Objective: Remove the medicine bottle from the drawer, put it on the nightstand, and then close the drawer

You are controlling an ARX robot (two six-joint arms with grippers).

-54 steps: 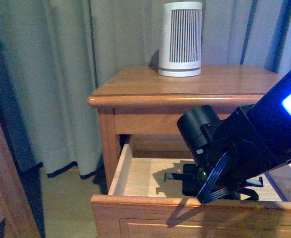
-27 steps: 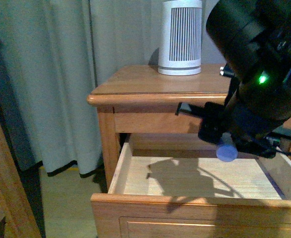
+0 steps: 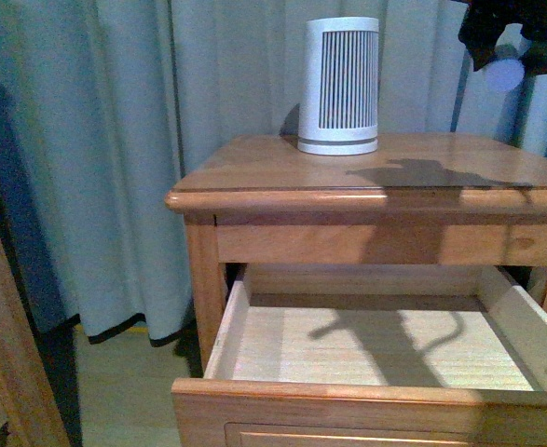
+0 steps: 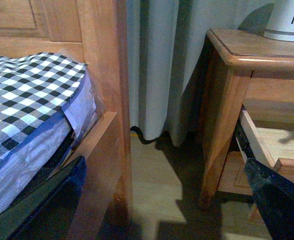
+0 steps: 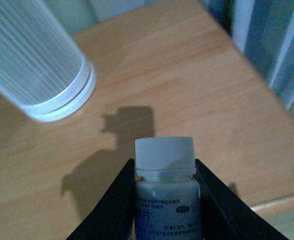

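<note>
medicine bottle (image 5: pixel 165 192) in right gripper (image 5: pixel 165 164) above nightstand (image 3: pixel 254 166)

Pale grey-green curtains (image 3: pixel 115 140) hang to a tan floor (image 4: pixel 157 175). Wooden bed frame (image 4: pixel 100 75) with blue-and-white checked bedding (image 4: pixel 26 95). Hard shadows cross the floor.

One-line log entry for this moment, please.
step: placing | right end effector: shut on bottle, above nightstand top, not set down | drawer: open | left end effector: open, holding nothing
</note>
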